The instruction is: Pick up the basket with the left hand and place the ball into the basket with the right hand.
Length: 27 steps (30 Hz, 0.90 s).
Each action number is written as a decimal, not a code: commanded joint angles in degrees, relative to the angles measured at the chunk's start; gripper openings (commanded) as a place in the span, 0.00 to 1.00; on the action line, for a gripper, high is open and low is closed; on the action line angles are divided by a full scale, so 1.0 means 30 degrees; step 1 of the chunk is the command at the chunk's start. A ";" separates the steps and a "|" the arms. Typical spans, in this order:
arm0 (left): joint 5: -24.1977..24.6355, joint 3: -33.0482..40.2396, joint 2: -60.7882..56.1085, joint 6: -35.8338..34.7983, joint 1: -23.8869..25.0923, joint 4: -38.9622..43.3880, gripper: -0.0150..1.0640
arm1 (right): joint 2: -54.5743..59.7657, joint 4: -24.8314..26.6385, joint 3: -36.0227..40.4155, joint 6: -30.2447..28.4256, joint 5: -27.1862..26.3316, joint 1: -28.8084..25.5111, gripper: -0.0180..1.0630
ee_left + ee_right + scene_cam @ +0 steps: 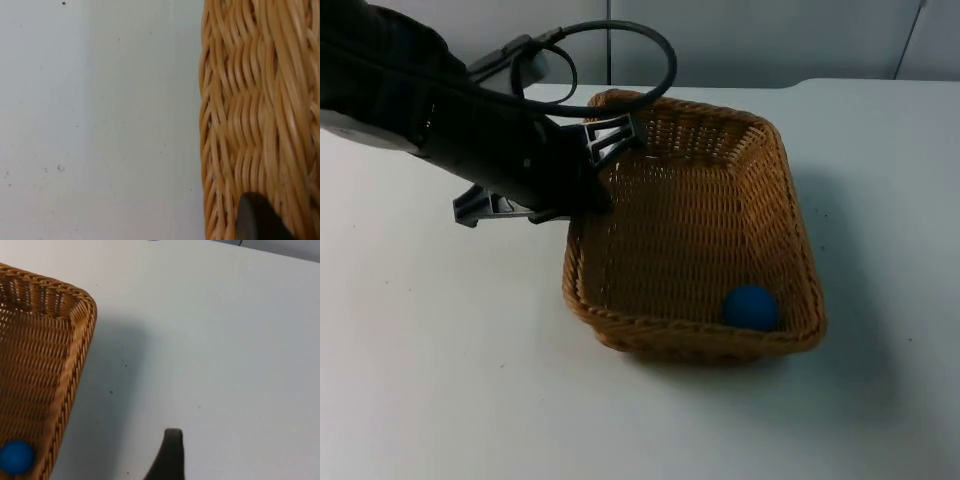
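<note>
1. Basket: woven wicker, rectangular, centre to right of centre of the top view, on or just above the white table; whether it is lifted cannot be told. Its shadow falls on the table at its right.

2. Ball: blue, inside the basket, in the corner nearest the camera on the right, against the near wall. The right wrist view also has it in a basket corner. Judged from this, the placing step is done.

3. Left gripper: at the basket's left rim, upper left of centre in the top view, at the end of the left arm. One finger appears inside the rim and one outside. It reads as clamped on the basket wall, though the contact itself is hidden by the arm. The left wrist view has the weave close against the fingertip.

4. Right gripper: over bare table beside the basket; one black fingertip visible, so open or closed cannot be told. This arm appears to be waiting.

5. Risks, as judgement:
   - The hold is on one side wall only, so the basket may tilt or slip.
   - A tilt would roll the ball along the floor.
   - A fast set-down could bounce it over the low rim.
</note>
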 commanded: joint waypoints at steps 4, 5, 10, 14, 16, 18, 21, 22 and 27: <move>0.0475 0.0005 0.0075 0.0036 -0.0079 -0.0533 0.01 | -0.0108 -0.0145 0.0049 0.0032 -0.0233 -0.0074 0.71; 0.0475 0.0005 0.0113 0.0036 -0.0079 -0.0533 0.01 | -0.0108 -0.0145 0.0049 0.0032 -0.0233 -0.0074 0.71; 0.0398 0.0005 0.0106 -0.0133 -0.0079 -0.0533 0.01 | -0.0108 -0.0145 0.0049 0.0032 -0.0279 -0.0074 0.71; 0.0194 0.0005 0.0106 -0.0177 -0.0079 -0.0533 0.01 | -0.0108 -0.0145 0.0049 0.0032 -0.0279 -0.0074 0.71; -0.0035 0.0005 0.0249 -0.0177 -0.0079 -0.0533 0.01 | -0.0108 -0.0145 0.0049 0.0032 -0.0279 -0.0074 0.71; -0.0036 0.0005 0.0334 -0.0215 -0.0079 -0.0533 0.01 | -0.0108 -0.0145 0.0049 0.0032 -0.0279 -0.0074 0.71; 0.0003 0.0005 0.0672 -0.1398 -0.0039 -0.0533 0.01 | -0.0108 -0.0145 0.0049 0.0032 -0.0279 -0.0074 0.71; 0.0003 0.0005 0.0672 -0.1398 -0.0039 -0.0533 0.01 | -0.0108 -0.0145 0.0049 0.0032 -0.0279 -0.0074 0.71; 0.0118 0.0005 0.0809 -0.1693 -0.0039 -0.0533 0.01 | -0.0108 -0.0145 0.0049 0.0032 -0.0308 -0.0074 0.71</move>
